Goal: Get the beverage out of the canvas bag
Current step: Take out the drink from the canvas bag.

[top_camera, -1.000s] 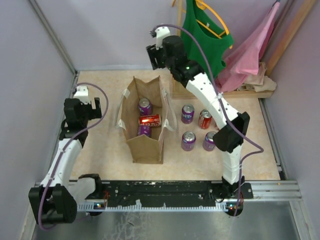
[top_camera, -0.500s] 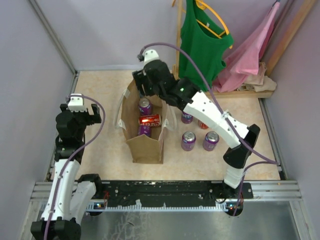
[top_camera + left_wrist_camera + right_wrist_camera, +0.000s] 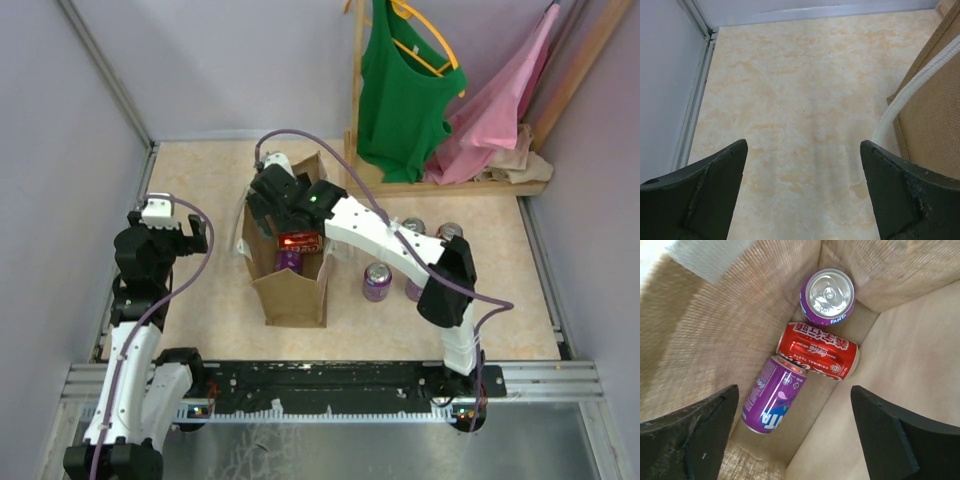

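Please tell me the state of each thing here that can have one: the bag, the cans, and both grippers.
canvas bag: upright, mouth open, three cans inside.
first purple can: upright in the bag.
red can: lying on its side.
second purple can: tipped over, top toward the red can.
outside purple can: upright on the table.
left gripper: open, empty, beside the bag.
right gripper: open, empty, over the bagged cans.
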### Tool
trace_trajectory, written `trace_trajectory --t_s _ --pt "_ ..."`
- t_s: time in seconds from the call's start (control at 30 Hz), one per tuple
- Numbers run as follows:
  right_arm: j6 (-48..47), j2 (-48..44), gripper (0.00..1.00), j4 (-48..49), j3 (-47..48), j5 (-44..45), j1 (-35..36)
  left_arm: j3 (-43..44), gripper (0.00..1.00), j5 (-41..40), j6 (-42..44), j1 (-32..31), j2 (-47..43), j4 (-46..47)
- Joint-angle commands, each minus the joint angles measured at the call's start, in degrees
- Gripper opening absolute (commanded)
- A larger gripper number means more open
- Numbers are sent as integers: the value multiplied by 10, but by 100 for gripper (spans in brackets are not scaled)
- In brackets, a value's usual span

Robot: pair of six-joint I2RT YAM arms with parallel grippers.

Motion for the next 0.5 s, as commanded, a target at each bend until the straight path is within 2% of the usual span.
trace_trajectory --t_s 0.0,0.23,0.47 --pt "22 38 96 -13 44 37 3 -6 100 19 -3 1 0 9" --pt "53 107 99 -9 89 39 -20 -3 100 18 8 0 20 15" --pt "66 127 99 26 76 26 -64 0 100 18 17 -1 49 33"
